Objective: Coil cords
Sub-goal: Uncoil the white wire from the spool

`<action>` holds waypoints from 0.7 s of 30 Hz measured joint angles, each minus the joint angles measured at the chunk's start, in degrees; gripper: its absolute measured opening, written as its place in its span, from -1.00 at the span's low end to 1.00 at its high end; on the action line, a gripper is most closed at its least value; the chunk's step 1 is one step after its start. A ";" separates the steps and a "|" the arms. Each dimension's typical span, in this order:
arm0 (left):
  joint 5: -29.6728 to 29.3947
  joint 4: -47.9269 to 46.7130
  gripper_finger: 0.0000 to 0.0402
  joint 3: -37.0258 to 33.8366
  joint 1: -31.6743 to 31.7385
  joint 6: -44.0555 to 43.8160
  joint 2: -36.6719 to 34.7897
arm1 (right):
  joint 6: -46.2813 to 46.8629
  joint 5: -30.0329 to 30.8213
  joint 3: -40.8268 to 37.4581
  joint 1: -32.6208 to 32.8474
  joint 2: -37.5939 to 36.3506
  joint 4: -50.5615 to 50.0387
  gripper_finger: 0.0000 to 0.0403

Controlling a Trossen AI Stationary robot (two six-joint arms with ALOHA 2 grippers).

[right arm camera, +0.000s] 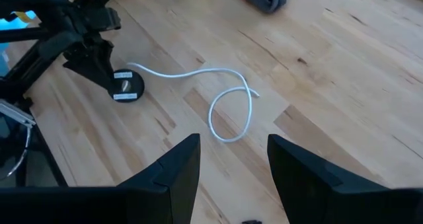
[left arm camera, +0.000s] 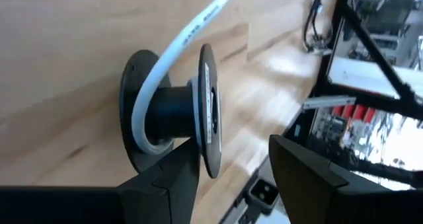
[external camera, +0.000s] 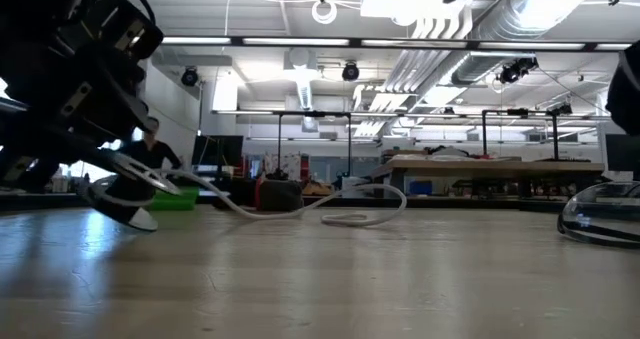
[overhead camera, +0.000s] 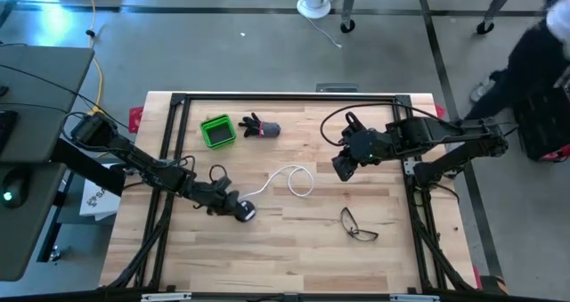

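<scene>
Wooden worktop (overhead camera: 294, 248) bordered by a black frame. Green square container (overhead camera: 217, 131) near the far edge; just beside it, a dark bundled cloth item (overhead camera: 260, 127). Eyeglasses (overhead camera: 358, 225) lie toward the near right. On the floor beyond the worktop: yellow cable (overhead camera: 94, 35), white round post base (overhead camera: 314, 3).

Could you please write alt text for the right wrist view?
A thin white cord lies on a wooden table, curling into a loose loop, its other end joined to a small black reel with a white mark. The left claw is at the reel, and the right claw hangs open above the loop.
</scene>
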 joint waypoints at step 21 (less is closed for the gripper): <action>11.36 2.98 -0.02 -0.02 0.00 12.35 0.02 | 4.68 -0.02 0.00 -0.02 0.00 0.05 -0.15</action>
